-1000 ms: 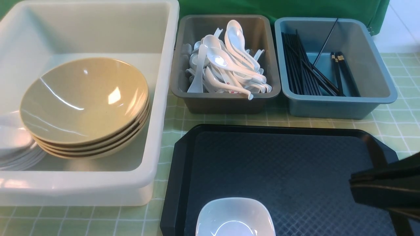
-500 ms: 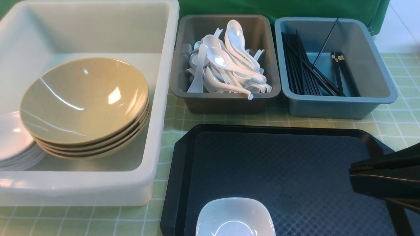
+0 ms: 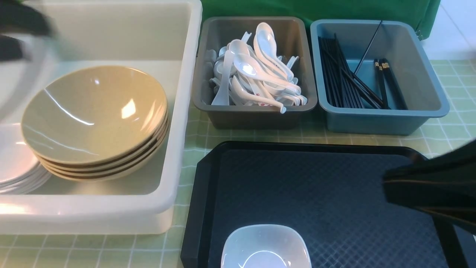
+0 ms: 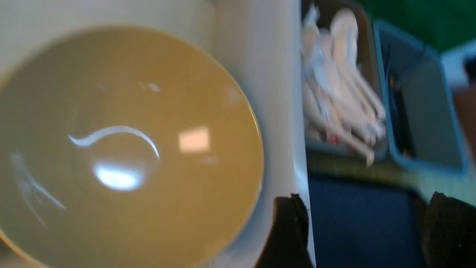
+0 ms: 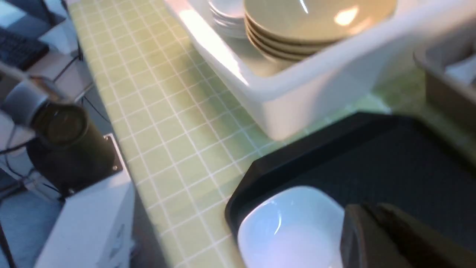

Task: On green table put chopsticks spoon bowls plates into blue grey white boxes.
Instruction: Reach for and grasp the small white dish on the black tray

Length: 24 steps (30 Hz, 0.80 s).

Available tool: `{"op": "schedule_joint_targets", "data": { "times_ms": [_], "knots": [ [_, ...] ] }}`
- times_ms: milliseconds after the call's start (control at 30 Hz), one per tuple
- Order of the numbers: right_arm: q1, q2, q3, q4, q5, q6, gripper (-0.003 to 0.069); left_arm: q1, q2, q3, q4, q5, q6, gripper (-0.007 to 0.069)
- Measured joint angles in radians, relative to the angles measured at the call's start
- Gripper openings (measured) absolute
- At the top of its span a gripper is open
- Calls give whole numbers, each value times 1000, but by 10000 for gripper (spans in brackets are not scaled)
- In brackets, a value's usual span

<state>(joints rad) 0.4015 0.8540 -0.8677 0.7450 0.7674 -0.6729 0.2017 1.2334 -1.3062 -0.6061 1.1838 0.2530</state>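
Note:
Tan bowls (image 3: 95, 115) are stacked in the white box (image 3: 182, 111), with white plates (image 3: 15, 163) beside them. White spoons (image 3: 256, 70) fill the grey box (image 3: 253, 115). Black chopsticks (image 3: 342, 78) lie in the blue box (image 3: 372, 121). A white square bowl (image 3: 266, 247) sits at the near edge of the black tray (image 3: 316, 193). My left gripper (image 4: 368, 227) is open and empty; it shows as a dark blur (image 3: 18, 35) over the white box's far left. My right gripper (image 3: 386, 186) is shut and empty above the tray's right side, its tip (image 5: 359, 219) well up and to the right of the square bowl (image 5: 293, 230).
The three boxes stand side by side along the back of the green checked table (image 3: 193, 149), with the tray in front of the grey and blue ones. A green cloth (image 3: 316, 9) hangs behind. Off the table's left edge are a dark cylinder (image 5: 63, 126) and a white cabinet (image 5: 89, 223).
The left gripper has come into the front view, blurred, at the top left over the white box. The white plate stack has settled. The right gripper has shifted slightly left.

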Motion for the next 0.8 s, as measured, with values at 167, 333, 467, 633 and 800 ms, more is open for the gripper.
{"op": "schedule_joint_targets", "data": {
  "times_ms": [167, 333, 467, 633, 800],
  "knots": [
    [0, 204, 0, 3, 44, 98, 92, -304, -38, 54, 311, 33, -78, 417],
    [5, 442, 30, 8, 8, 171, 186, -538, -150, 271, 369, -43, -139, 417],
    [45, 585, 84, 11, -63, 178, 272, -604, -219, 413, 336, -149, -161, 417],
    [97, 744, 109, 25, -208, 179, 339, -609, -256, 507, 281, -210, -165, 417],
    [108, 828, 105, 115, -274, 129, 330, -609, -258, 517, 246, -230, -165, 417]
  ]
}}
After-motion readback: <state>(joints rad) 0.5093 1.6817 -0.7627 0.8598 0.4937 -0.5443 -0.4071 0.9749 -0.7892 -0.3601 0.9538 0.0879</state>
